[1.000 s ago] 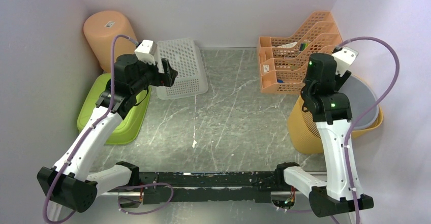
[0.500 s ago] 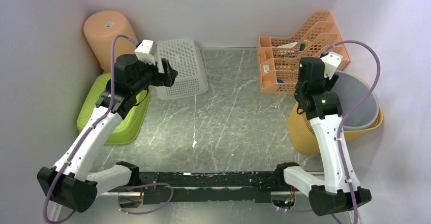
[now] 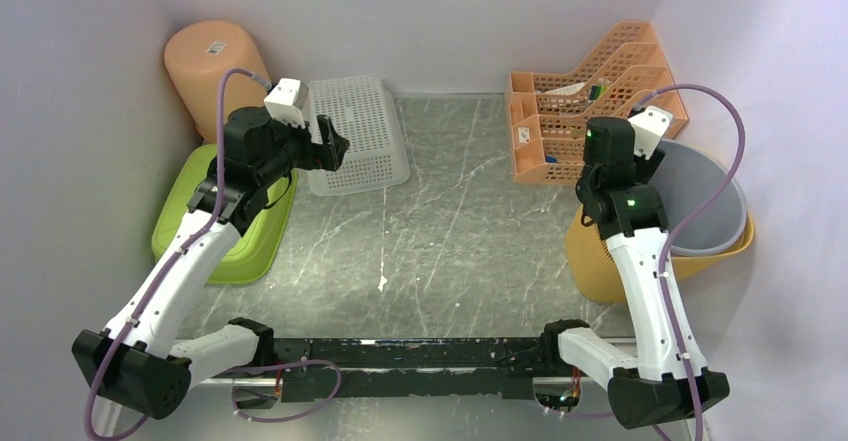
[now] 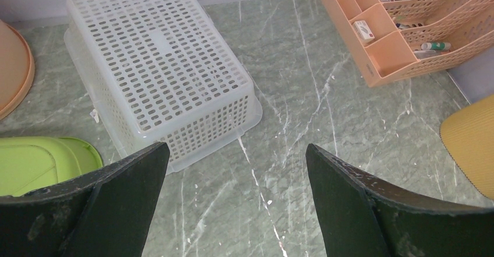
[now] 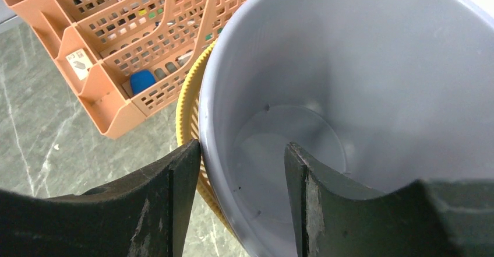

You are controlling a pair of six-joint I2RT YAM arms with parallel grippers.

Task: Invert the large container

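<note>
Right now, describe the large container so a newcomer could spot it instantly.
At the right edge of the table, just nearer than the orange organizer, a yellow basket holds a grey bucket, the right hand astride its rim. It is the only grey, smooth-walled tub; its neighbours are orange or yellow.

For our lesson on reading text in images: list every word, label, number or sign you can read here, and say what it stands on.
No text here can be read.
White sticker on the peach bin: too small to read.
Printed white item in the orange organizer: blurred, unreadable.
Grey bucket and white basket: no markings visible.
</note>
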